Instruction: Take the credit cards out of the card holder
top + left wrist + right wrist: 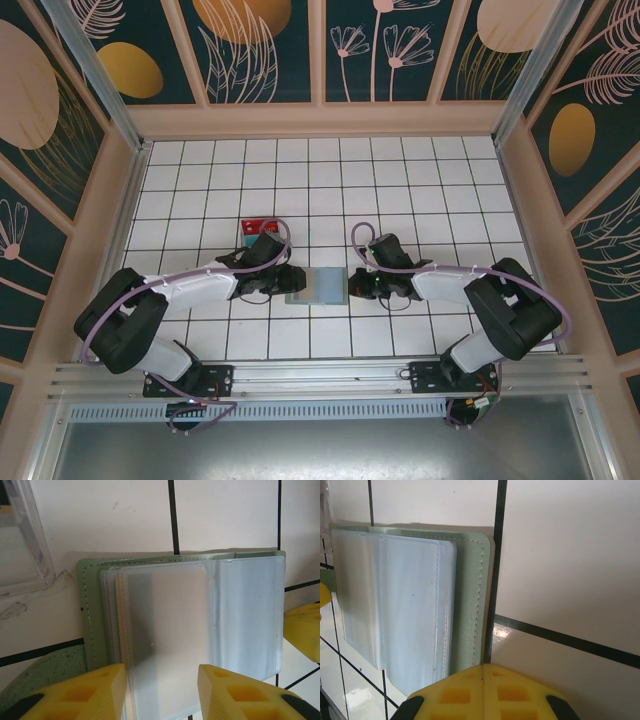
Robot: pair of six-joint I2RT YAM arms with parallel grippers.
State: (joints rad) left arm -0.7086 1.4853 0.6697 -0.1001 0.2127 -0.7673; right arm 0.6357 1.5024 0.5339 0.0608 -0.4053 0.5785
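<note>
The card holder [318, 285] lies open on the tiles between my two grippers, with a grey-green cover [92, 625] and frosted clear sleeves [165, 625]. A thin tan edge [118, 630] shows along the left side of the sleeves. My left gripper [161, 672] is open, its yellow fingers straddling the near end of the top sleeve. My right gripper [483, 667] is shut on the right edge of the green cover [472, 605]. Red and teal credit cards [258, 227] lie just behind the left arm.
A clear plastic tray [30, 540] stands left of the card holder. The tiled floor [330, 180] is walled in by wooden panels on three sides. The right gripper's yellow finger [305, 630] shows at the right edge of the left wrist view.
</note>
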